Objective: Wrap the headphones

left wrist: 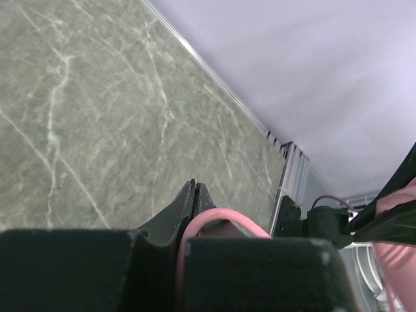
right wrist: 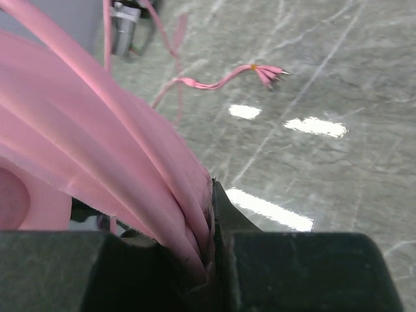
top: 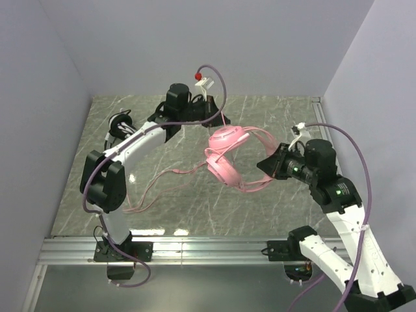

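The pink headphones point(top: 224, 159) hang above the middle of the table. My right gripper point(top: 265, 166) is shut on the pink headband point(right wrist: 97, 136), which fills the gap between the jaws at my right gripper point(right wrist: 209, 195). My left gripper point(top: 218, 118) sits just behind the headset, shut on the pink cable point(left wrist: 224, 216), which loops out beside the closed fingertips point(left wrist: 194, 190). The rest of the cable point(top: 156, 192) trails down over the table to the left, and its end point(right wrist: 263, 70) lies on the marble. A black-and-white headset point(top: 120, 123) lies at the far left, mostly hidden behind my left arm.
Grey walls close in the table on the left, back and right. A metal rail point(top: 214, 247) runs along the near edge, another point(left wrist: 289, 175) along the right side. My right arm point(left wrist: 325, 224) shows in the left wrist view.
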You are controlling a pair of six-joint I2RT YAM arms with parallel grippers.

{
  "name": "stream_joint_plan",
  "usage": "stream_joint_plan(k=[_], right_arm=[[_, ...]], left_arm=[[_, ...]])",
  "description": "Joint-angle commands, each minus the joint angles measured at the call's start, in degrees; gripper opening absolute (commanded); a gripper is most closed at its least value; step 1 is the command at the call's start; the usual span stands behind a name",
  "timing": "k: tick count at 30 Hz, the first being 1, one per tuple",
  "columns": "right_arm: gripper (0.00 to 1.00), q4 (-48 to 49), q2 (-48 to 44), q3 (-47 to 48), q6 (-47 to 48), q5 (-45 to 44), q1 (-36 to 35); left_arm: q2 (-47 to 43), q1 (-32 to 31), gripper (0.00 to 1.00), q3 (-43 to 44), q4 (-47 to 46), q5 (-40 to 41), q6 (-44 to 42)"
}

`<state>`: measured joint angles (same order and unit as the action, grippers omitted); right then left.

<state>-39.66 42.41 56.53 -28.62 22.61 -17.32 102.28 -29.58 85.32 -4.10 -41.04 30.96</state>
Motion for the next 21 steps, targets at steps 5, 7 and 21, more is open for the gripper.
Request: stream_joint_plan(k=[5, 7, 21], right_arm=[[0.00, -0.9, 4.3, -2.0, 3.3, -10.3, -14.6], [0.00, -0.7, 5.2, -2.0, 3.3, -12.7, -18.8], [0.00, -2.4, 12.4, -4.6, 1.5, -22.5, -25.5]], left_arm=[[4.2, 2.1, 0.00, 18.3, 24.5, 3.6, -10.2], [4.7, 2.2, 0.00, 20.7, 29.8, 4.4, -12.4], [-3.7, 2.2, 0.00, 23.0, 36.4, 18.8, -17.9]])
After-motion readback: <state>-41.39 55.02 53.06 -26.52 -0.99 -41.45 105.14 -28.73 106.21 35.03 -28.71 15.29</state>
